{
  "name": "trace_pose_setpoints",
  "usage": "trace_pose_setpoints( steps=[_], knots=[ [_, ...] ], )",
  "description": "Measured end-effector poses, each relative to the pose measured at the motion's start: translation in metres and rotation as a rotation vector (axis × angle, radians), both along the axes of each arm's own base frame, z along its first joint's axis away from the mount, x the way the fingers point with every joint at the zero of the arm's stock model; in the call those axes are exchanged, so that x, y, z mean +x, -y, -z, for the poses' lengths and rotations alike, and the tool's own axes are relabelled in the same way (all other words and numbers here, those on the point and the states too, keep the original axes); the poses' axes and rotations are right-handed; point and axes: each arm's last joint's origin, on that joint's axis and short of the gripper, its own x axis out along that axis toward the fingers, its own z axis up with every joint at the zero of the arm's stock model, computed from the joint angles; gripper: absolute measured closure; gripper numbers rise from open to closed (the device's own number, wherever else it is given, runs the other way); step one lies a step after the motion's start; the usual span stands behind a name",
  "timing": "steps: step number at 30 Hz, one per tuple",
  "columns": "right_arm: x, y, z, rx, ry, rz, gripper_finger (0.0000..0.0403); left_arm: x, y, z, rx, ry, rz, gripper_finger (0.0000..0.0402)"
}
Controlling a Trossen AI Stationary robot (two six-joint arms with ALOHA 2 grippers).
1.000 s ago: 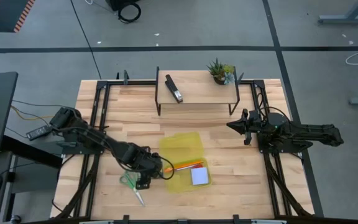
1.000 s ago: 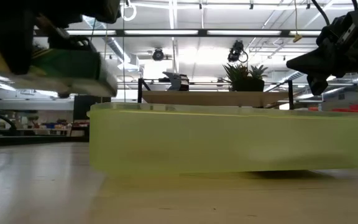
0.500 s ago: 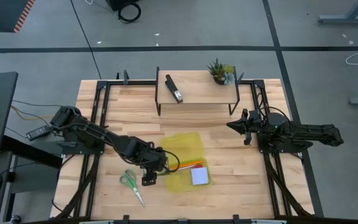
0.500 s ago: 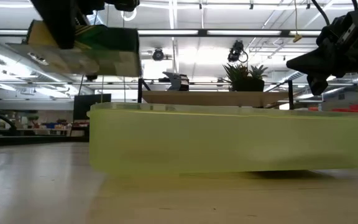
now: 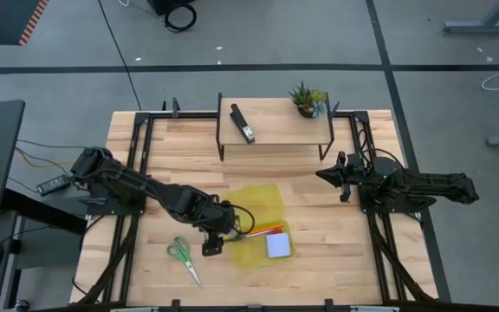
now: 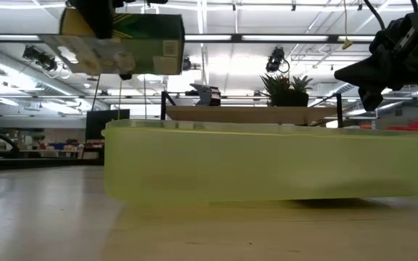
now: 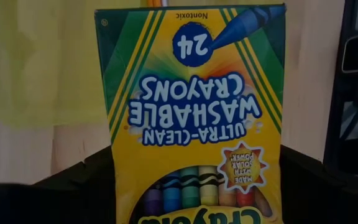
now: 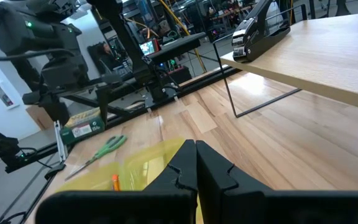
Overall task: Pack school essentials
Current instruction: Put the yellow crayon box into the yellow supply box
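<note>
Overhead, the left gripper (image 5: 219,232) sits just left of the yellow tray (image 5: 262,201) at the frame's centre, scissors (image 5: 183,257) lower left; the right gripper (image 5: 338,176) waits at right. At table level, the crayon box (image 6: 120,42) hangs upper left above the tray's rim. The left wrist camera shows that box clamped between its fingers. The right wrist camera shows its fingers (image 8: 180,171) pressed together.
</note>
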Motion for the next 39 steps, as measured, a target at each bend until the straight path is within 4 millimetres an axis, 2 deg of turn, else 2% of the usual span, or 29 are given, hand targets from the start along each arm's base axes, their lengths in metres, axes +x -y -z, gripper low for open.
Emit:
trace_pose_setpoints(
  steps=[24,39],
  knots=[
    [0.000,0.000,0.000,0.000,0.000,0.000,0.0397,0.013,-0.009,-0.018,-0.017,0.080,-0.014,0.0070],
    [0.000,0.000,0.000,0.000,-0.001,0.000,0.0397,0.061,-0.014,0.025,-0.047,0.171,-0.072,0.0071]
  ],
)
